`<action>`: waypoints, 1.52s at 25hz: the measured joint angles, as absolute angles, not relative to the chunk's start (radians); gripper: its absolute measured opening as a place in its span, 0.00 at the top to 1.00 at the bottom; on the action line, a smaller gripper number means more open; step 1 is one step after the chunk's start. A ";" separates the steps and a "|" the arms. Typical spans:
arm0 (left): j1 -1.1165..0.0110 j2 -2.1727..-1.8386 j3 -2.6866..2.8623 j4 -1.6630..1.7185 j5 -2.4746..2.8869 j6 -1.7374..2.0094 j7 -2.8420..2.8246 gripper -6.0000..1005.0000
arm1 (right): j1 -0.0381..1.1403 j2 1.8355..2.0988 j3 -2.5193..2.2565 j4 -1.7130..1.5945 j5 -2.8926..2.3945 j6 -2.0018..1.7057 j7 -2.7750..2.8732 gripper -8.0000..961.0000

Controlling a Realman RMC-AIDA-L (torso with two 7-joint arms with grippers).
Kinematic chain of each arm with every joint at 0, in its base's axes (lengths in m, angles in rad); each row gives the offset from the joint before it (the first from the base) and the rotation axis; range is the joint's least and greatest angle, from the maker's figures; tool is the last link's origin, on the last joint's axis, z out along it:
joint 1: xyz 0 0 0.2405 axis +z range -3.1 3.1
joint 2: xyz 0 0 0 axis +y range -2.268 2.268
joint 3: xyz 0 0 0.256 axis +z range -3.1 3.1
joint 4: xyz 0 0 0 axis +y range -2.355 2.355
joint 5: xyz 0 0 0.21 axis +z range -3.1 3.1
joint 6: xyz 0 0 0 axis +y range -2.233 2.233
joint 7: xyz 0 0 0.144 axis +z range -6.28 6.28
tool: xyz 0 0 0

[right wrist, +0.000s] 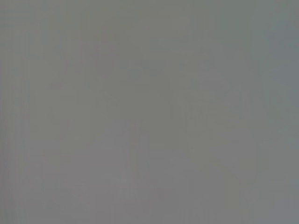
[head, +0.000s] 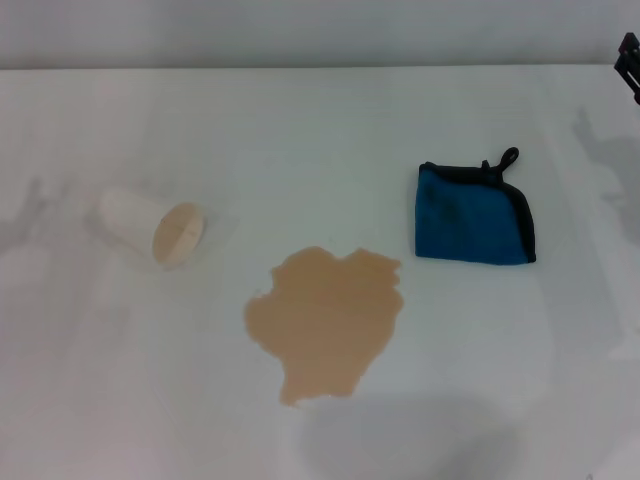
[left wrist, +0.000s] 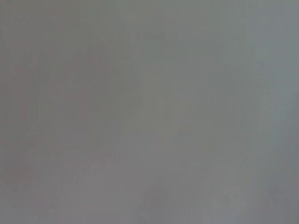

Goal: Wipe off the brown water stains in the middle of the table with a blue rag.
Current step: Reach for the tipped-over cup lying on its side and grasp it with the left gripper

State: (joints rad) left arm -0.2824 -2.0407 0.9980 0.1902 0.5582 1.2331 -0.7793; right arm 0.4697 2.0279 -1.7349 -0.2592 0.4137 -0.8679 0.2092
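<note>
The brown water stain (head: pixel 328 320) is one tan puddle with a lobed outline in the middle of the white table (head: pixel 320 130). The blue rag (head: pixel 470 214) lies folded flat to the right of the puddle and slightly farther back, apart from it, its black loop pointing toward the far side. Only a small dark part of my right arm (head: pixel 629 60) shows at the far right edge of the head view, well away from the rag. My left gripper is out of view. Both wrist views show only plain grey.
A white paper cup (head: pixel 152 227) with a tan inside lies on its side at the left, its mouth facing the puddle. Faint shadows fall on the table at the left and right edges.
</note>
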 joint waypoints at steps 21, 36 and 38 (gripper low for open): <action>-0.249 -2.071 1.005 0.189 0.567 1.260 -0.821 0.13 | 0.476 2.025 -1.736 -0.234 0.414 -0.865 0.203 0.09; -0.251 -2.072 1.005 0.189 0.567 1.263 -0.828 0.13 | 0.479 2.023 -1.735 -0.233 0.427 -0.865 0.202 0.09; -0.252 -2.072 1.005 0.189 0.566 1.263 -0.828 0.13 | 0.480 2.023 -1.735 -0.233 0.433 -0.865 0.202 0.09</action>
